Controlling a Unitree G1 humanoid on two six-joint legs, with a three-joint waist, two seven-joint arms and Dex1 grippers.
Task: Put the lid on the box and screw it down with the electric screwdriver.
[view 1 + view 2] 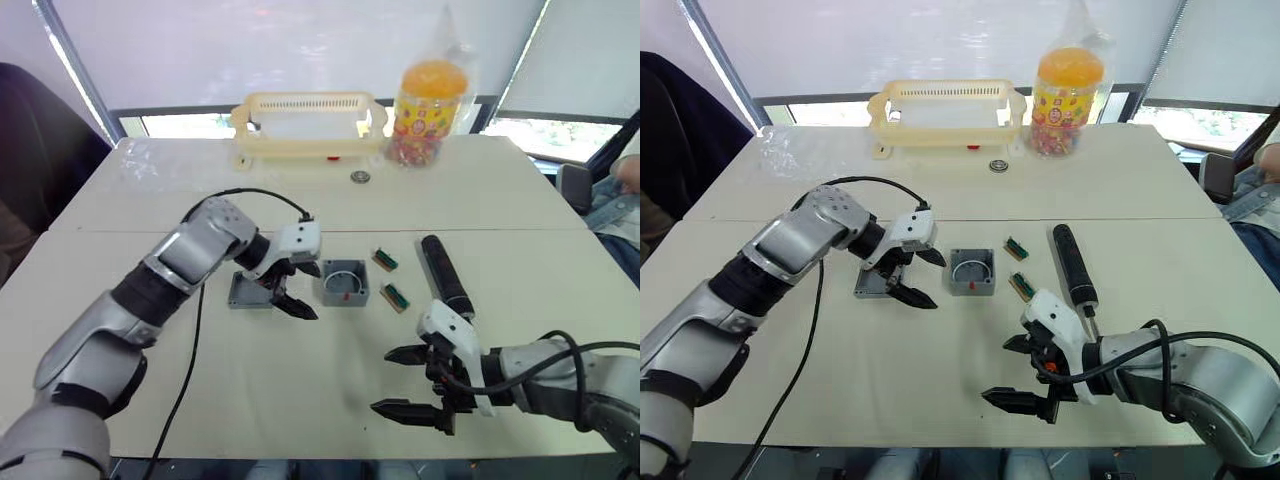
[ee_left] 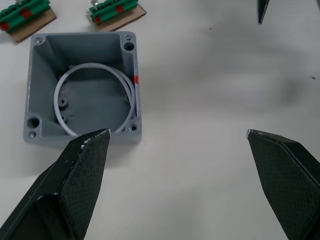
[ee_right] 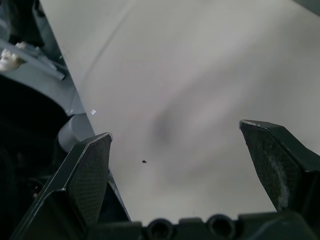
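two grippers gape empty — the left gripper [image 1: 295,288] hangs between the lid [image 1: 247,290] and the box [image 1: 344,284], so closing would grip only air; the electric screwdriver [image 1: 443,273] lies beyond the right gripper [image 1: 412,382].

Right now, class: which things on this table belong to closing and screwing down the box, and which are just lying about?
For the job: lid, box, electric screwdriver.

Lying about: yellow basket, snack jar, two green connector pieces, small ring.
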